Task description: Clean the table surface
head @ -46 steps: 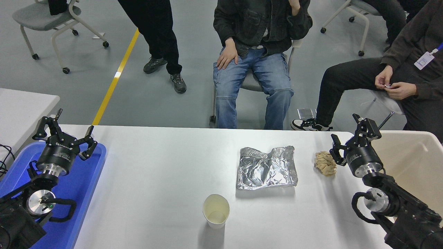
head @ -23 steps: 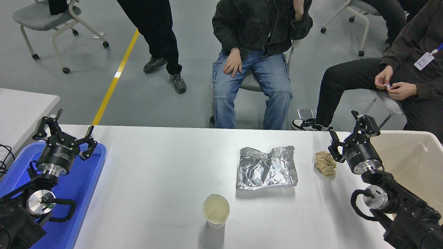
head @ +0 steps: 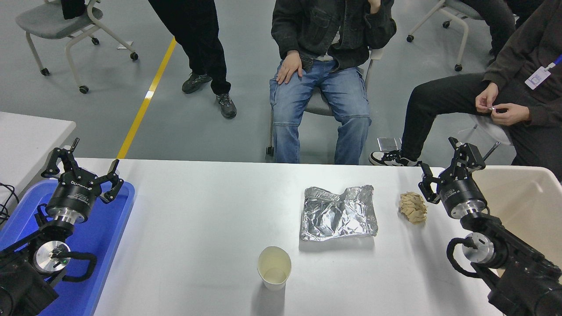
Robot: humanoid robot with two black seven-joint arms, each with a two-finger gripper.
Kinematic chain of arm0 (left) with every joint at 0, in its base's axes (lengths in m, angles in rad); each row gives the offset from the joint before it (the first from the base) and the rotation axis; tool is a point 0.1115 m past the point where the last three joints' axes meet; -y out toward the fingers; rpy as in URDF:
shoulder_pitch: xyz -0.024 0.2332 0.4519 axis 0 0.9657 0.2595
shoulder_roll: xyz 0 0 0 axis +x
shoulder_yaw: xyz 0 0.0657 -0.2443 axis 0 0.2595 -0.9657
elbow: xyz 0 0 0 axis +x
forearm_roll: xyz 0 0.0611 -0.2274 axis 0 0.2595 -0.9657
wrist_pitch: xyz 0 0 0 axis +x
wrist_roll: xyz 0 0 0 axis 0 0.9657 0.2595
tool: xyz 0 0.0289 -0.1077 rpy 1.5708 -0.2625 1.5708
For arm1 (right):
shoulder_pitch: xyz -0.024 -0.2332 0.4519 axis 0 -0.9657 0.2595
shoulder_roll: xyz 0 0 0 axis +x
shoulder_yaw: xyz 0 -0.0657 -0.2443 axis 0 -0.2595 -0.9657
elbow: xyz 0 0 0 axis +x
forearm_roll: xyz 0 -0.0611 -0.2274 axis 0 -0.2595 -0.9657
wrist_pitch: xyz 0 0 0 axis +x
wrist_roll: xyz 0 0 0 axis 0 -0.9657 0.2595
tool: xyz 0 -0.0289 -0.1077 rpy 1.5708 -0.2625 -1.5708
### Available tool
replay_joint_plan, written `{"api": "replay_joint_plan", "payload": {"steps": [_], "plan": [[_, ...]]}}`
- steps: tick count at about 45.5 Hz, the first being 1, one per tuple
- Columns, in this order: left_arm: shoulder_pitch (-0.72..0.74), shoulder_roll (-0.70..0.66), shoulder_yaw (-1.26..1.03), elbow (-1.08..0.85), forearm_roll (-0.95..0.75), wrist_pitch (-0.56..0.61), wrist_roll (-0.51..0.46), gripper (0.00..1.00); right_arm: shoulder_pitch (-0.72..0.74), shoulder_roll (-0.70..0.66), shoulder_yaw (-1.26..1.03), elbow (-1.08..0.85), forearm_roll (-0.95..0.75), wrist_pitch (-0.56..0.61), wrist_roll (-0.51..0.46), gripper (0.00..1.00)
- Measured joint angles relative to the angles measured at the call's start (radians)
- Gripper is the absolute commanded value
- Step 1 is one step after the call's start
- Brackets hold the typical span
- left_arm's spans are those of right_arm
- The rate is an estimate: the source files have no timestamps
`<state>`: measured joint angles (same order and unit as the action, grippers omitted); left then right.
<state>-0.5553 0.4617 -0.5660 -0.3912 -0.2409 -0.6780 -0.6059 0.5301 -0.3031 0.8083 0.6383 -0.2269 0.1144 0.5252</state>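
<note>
Table surface [head: 197, 245] bears one cup [head: 274, 267], foil sheet [head: 338, 213], paper wad [head: 413, 207]; both grippers wide.

Hardly any readable text. Small white lettering on the left gripper [head: 82, 169], printed on its black round body, too small and blurred to make out. Similar tiny white mark on the right gripper [head: 448, 169] body, also unreadable. Crumpled foil bag [head: 338, 213], paper cup [head: 274, 267], blue tray [head: 112, 228] and table surface [head: 197, 228]: no print visible.
</note>
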Motion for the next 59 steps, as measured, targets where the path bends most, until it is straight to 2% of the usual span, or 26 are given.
{"api": "replay_joint_plan", "payload": {"steps": [20, 31, 45, 59], "plan": [[0.0, 0.0, 0.0, 0.0, 0.0, 0.0, 0.0, 1.0, -0.007, -0.02, -0.001, 0.053, 0.003, -0.003, -0.018, 0.99], [0.0, 0.0, 0.0, 0.0, 0.0, 0.0, 0.0, 1.0, -0.022, -0.11, -0.045, 0.223, 0.014, -0.034, -0.113, 0.99], [0.0, 0.0, 0.0, 0.0, 0.0, 0.0, 0.0, 1.0, -0.019, -0.281, -0.199, 0.486, 0.008, -0.06, -0.164, 0.99], [0.0, 0.0, 0.0, 0.0, 0.0, 0.0, 0.0, 1.0, 0.101, -0.357, -0.427, 0.686, -0.003, -0.169, -0.189, 0.99]]}}
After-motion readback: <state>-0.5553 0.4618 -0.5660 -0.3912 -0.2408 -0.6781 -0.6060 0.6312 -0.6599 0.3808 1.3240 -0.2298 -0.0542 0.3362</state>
